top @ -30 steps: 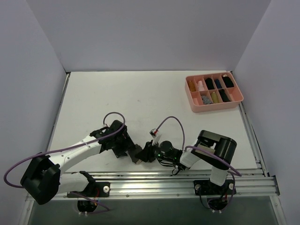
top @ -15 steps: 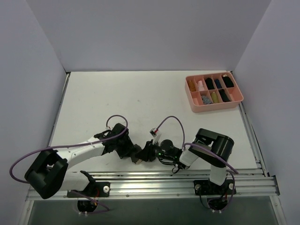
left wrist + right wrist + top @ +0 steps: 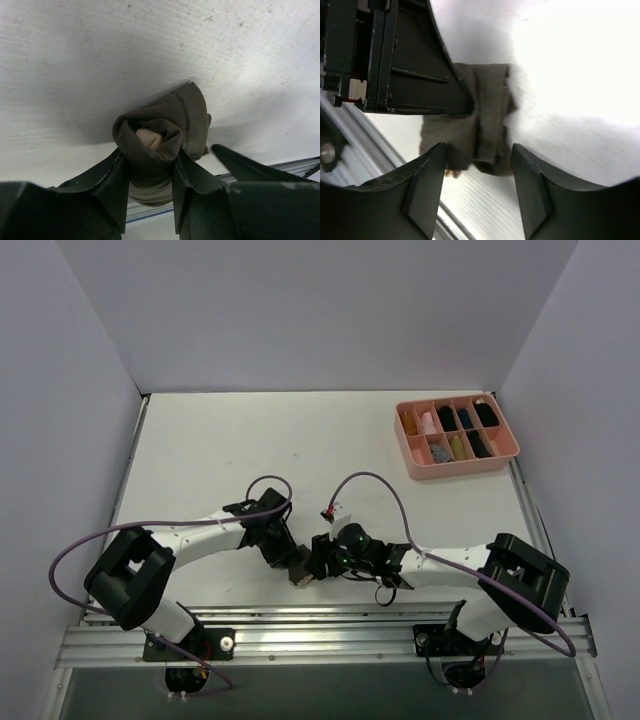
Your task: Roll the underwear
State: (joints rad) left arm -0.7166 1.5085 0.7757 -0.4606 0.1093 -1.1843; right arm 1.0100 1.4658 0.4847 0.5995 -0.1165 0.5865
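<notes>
The underwear (image 3: pixel 167 117) is a tight olive-brown roll, with a pale patch of what is probably its waistband showing at the core. It sits directly between the fingers of the left gripper (image 3: pixel 150 156), which press against its two sides and pinch it. A second ago that gripper stood wide around the cloth, and it has since closed in. The right gripper (image 3: pixel 479 147) has done the opposite: its fingers had been drawn in and now stand spread, with the roll just ahead of the tips and no clear contact on either side. Seen from above, the right arm has also stretched out low and long from its base, and the left arm's elbow has shifted. Both grippers still meet tip to tip over the near edge of the worktop (image 3: pixel 250 460), with the metal rail (image 3: pixel 350 625) just on their near side. The pink tray (image 3: pixel 410 455) lies well away, beyond the right gripper toward the far corner. The swap reads as a handover: the rolling looks essentially done, and the left gripper now has the job of keeping the bundle from springing open while the right one lets go. The risk is that the loose outer flap beside the left fingers could unwind if the pinch slips. The right wrist view is partly washed out, so the far side of the roll cannot be judged there.
</notes>
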